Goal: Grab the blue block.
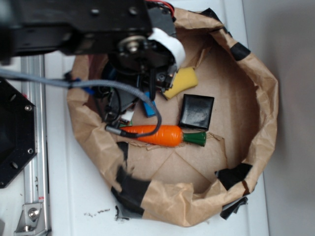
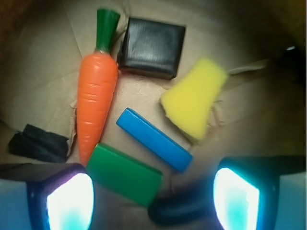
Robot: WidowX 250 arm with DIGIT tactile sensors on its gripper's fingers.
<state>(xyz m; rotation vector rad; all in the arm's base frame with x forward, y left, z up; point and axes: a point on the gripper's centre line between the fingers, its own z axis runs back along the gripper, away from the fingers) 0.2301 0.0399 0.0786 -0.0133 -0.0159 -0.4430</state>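
Note:
The blue block (image 2: 154, 139) is a narrow bright-blue bar lying slantwise on the brown paper, between the orange carrot (image 2: 97, 103) and the yellow sponge (image 2: 194, 98). In the exterior view only one end of the blue block (image 1: 150, 108) shows past the arm. My gripper (image 2: 153, 201) hangs above the paper, open, with nothing held. The bar lies just ahead of its right finger (image 2: 237, 199) and does not touch it. The green block (image 2: 125, 174) lies between the fingers near the left one. In the exterior view the gripper (image 1: 117, 102) is partly hidden under the arm.
A black square block (image 2: 152, 46) lies beyond the carrot's green top. A dark rounded toy (image 2: 180, 208) sits low between the fingers. Everything rests inside a crumpled brown paper bag (image 1: 263, 118) with raised walls and black tape patches (image 1: 130, 189). A grey cable (image 1: 59, 82) crosses the left rim.

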